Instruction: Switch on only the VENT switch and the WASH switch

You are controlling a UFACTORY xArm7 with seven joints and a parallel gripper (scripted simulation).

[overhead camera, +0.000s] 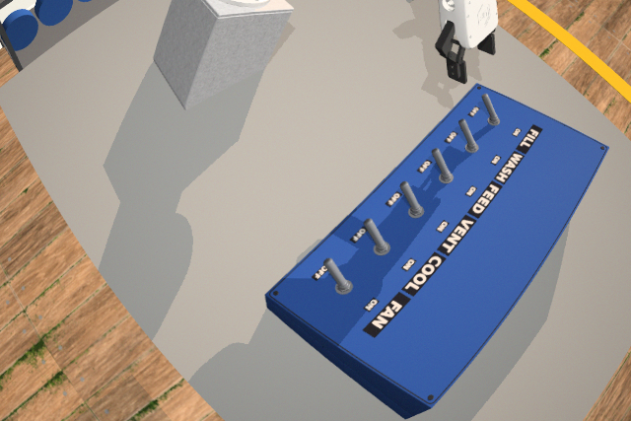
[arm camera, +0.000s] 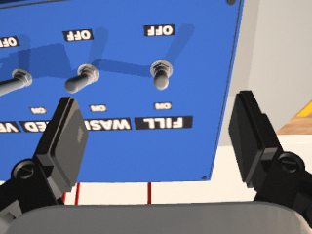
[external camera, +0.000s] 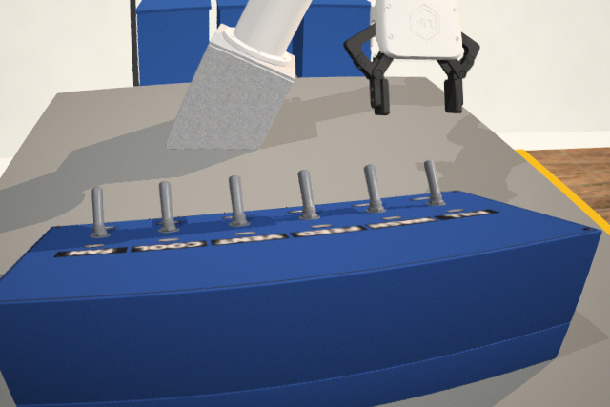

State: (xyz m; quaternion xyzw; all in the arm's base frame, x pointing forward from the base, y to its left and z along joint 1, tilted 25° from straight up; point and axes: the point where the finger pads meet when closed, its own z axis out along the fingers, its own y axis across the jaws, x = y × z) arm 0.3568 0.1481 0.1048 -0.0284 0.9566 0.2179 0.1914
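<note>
Wrist-only: FILL switch (arm camera: 82, 78) between open claw (arm camera: 156, 136)

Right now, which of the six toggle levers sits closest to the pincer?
The FILL lever, at the end of the row on the console. The open pincer hovers just beyond that end; the WASH lever is next, and FAN lies farthest.

gripper (external camera: 416, 95): fingers spread wide, nothing between them, hanging above the table (overhead camera: 315, 115) off the console's (overhead camera: 515, 273) FILL end.
switch row: six levers stand close together; the WASH switch (overhead camera: 467, 135) has the FILL lever (overhead camera: 490, 108) just at its 1 o'clock.
VENT switch (overhead camera: 411, 198): neighbours on both sides.
10 o'clock: pedestal (overhead camera: 214, 44), well apart.
</note>
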